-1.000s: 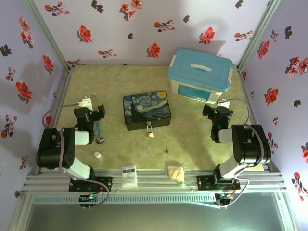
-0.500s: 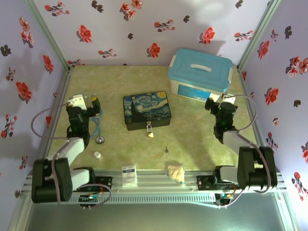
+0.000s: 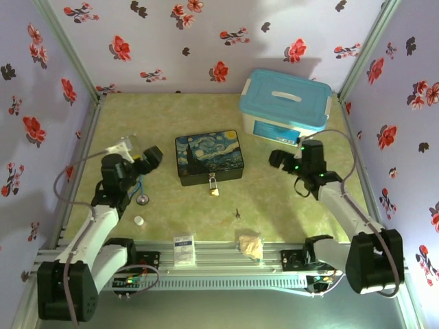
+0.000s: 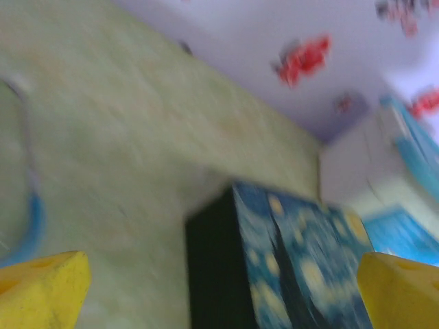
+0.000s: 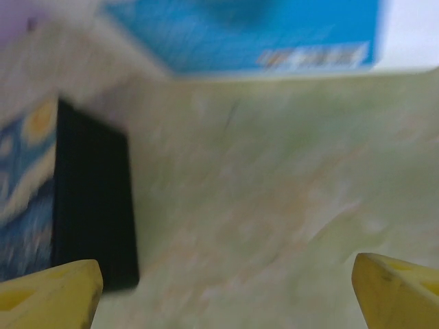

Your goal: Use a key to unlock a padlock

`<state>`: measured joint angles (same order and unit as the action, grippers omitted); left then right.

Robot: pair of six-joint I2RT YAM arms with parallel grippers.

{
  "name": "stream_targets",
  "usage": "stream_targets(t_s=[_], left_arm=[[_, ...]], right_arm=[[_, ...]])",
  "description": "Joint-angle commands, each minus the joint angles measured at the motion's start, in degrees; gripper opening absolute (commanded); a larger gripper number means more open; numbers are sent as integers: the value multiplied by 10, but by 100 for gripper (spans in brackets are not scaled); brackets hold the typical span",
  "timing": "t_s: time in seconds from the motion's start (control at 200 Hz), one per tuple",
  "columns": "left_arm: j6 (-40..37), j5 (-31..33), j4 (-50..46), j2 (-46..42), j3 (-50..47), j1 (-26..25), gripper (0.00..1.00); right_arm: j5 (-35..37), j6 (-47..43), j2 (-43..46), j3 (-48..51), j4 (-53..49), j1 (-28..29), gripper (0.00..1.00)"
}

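Padlock before painted box; well apart from both spread jaws

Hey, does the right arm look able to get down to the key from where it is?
Probably yes: the key lies alone on the bare mat, and nothing stands between it and the open right fingers.

One padlock; one key; one painted box; one blue-lidded tub; one stethoscope.
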<state>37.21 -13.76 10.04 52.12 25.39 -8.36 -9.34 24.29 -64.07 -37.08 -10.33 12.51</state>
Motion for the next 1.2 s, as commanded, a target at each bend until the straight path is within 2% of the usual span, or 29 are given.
stream_targets(t_s=[0.0,0.13,0.255,0.33,0.475,0.62,0.815,0.895,1.195], left_arm=[[16,-41,-108,-22,24,-53,100],[55,-26,-114,-48,1,-140,100],[133,6,-81,-68,-40,-208,100],[164,28,-61,-71,-55,-247,100],[187,77,-40,-48,-64,-320,100],[201,90,-5,-14,-65,-358,100],[212,113,18,7,-67,-378,100],[213,119,17,13,-64,-383,100],[220,128,41,30,-68,-394,100]], right_arm=[[20,15,5,-16,-95,87,94],[81,53,0,-4,-103,202,90],[137,93,-20,6,-95,301,80],[134,113,-32,17,-76,342,76],[173,142,-62,16,-76,417,67],[180,169,-82,26,-59,457,62],[185,179,-109,29,-39,490,56],[193,182,-122,26,-44,501,50],[219,193,-174,22,-33,536,47]])
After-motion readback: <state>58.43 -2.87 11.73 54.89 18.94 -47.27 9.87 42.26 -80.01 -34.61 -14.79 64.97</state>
